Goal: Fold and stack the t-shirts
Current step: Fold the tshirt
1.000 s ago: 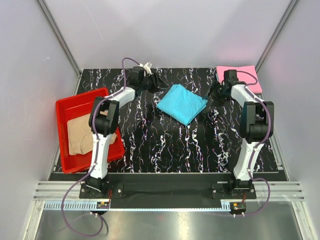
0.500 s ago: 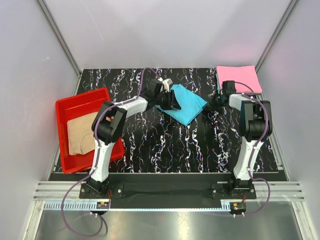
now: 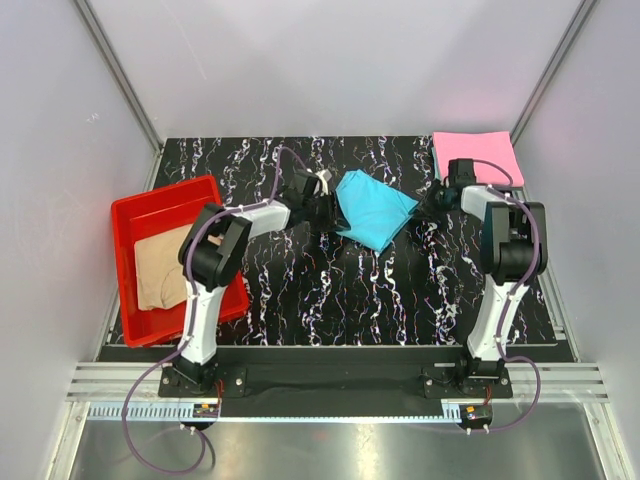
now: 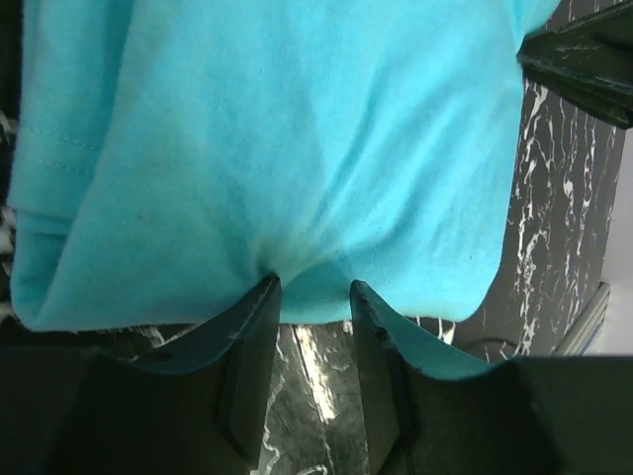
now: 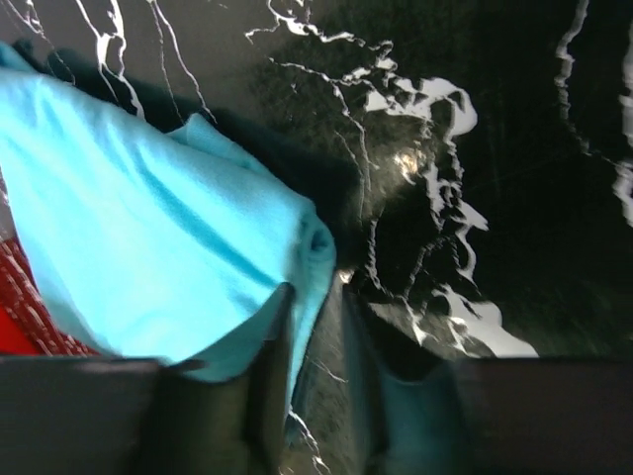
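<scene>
Top external view: you see the turquoise t-shirt [image 3: 375, 208] lying folded at the middle of the counter [image 3: 330, 290], plain soft cloth. Its long axis runs left to right between the two hands, and one corner points toward the near edge. Your left hand [image 3: 322, 205] meets its left edge and your right hand [image 3: 432, 200] its right corner. Left wrist view: the fingers [image 4: 252, 336] stand part-closed at the shirt's near fold. Creases fan out from the tips, and a stitched hem shows at the left. Right wrist view: the fingers [image 5: 265, 356] are drawn close together, opening at the shirt's rolled corner just above the black, white-veined surface. The pink t-shirt [image 3: 478, 155] lies folded square at the far right corner, well apart. The tan t-shirt [image 3: 160, 270] lies loosely in the red tray [image 3: 135, 215] at the left edge.
</scene>
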Motion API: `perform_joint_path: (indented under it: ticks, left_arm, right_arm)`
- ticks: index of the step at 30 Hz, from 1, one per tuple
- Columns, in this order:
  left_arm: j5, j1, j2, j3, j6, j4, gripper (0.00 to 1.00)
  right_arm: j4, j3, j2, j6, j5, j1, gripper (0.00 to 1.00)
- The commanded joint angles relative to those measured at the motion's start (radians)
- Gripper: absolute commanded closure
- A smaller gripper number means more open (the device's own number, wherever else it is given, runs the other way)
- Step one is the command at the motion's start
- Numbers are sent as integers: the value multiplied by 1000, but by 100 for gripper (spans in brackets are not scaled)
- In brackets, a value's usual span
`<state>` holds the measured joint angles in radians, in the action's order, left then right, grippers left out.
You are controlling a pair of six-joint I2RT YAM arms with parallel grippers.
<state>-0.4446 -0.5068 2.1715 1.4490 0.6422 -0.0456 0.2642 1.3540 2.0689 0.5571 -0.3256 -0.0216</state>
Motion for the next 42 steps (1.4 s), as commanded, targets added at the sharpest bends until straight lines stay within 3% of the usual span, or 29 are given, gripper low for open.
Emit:
perform_joint_path:
  ticks: [1, 3, 10, 16, 22, 33, 36, 39, 41, 42]
  left_arm:
    - [3, -32, -146, -102, 69, 2, 58]
    - [3, -27, -193, -95, 60, -34, 57]
    - [-8, 74, -176, 77, -99, -227, 50]
    - [-63, 148, -90, 123, -200, -284, 49]
    - [-78, 151, -29, 165, -302, -320, 48]
    - [-137, 151, 43, 123, -299, -241, 50]
    - [-154, 151, 48, 123, -291, -241, 68]
    - [-152, 151, 45, 126, -283, -275, 89]
    - [-122, 151, 36, 119, -259, -312, 100]
    - [-117, 151, 13, 105, -240, -329, 100]
  right_arm:
    - [105, 34, -76, -78, 76, -14, 61]
    - [133, 54, -125, -86, 18, -14, 44]
    - [181, -39, -248, -60, -121, 15, 35]
    - [115, -141, -257, -88, -213, 109, 38]
    - [90, -196, -228, -85, -178, 170, 39]
    - [37, -257, -208, -115, -168, 176, 44]
    - [7, -266, -182, -115, -193, 175, 50]
    - [13, -273, -170, -109, -191, 175, 76]
    - [47, -274, -182, -109, -155, 175, 99]
    - [65, -285, -191, -109, -139, 175, 100]
